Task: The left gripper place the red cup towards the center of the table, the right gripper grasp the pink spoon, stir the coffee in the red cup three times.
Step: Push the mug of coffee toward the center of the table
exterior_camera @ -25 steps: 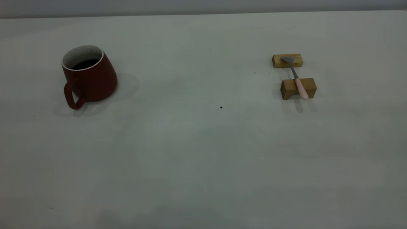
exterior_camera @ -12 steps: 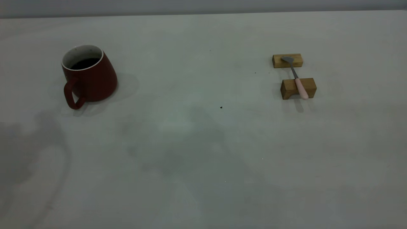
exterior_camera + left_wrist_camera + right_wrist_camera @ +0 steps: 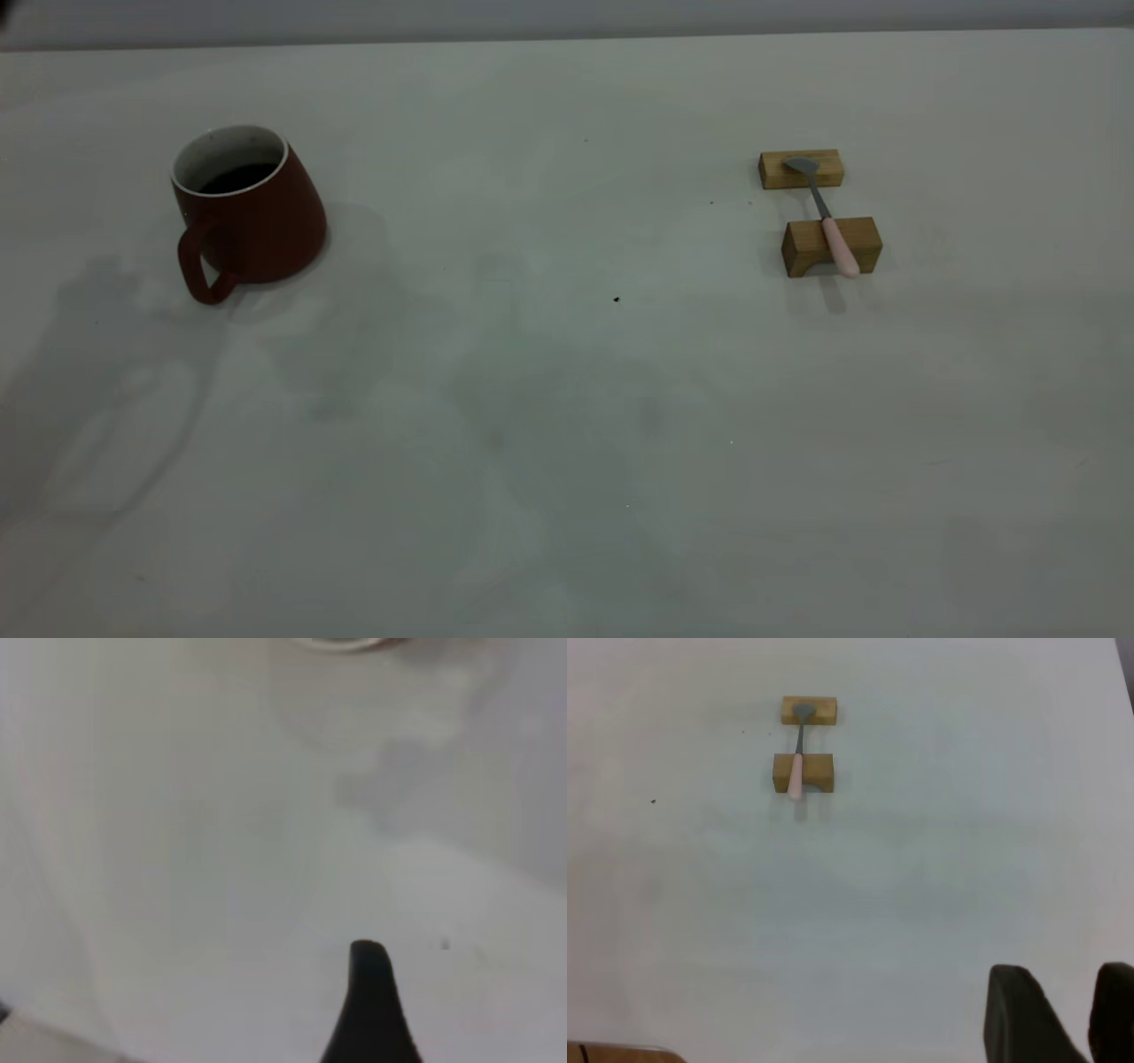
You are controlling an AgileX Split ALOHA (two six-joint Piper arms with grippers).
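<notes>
The red cup [image 3: 252,221] stands upright at the table's [image 3: 567,425] left, handle toward the front, with dark coffee [image 3: 237,177] inside. Only its white rim [image 3: 341,641] shows in the left wrist view. My left gripper [image 3: 461,988] hangs over bare table short of the cup. One dark finger [image 3: 372,1010] shows, with nothing beside it, so it is open. The pink spoon [image 3: 831,226] lies across two wooden blocks at the right and also appears in the right wrist view [image 3: 797,771]. My right gripper [image 3: 1067,992] is far from it, open and empty. Neither gripper shows in the exterior view.
The far wooden block [image 3: 801,168] carries the spoon's bowl and the near block [image 3: 831,246] its handle. A tiny dark speck [image 3: 617,299] marks the table's middle. Arm shadows lie over the left front of the table [image 3: 106,399].
Arm shadows have spread across the table's left and front and now reach up beside the cup. The cup, spoon and blocks have not moved.
</notes>
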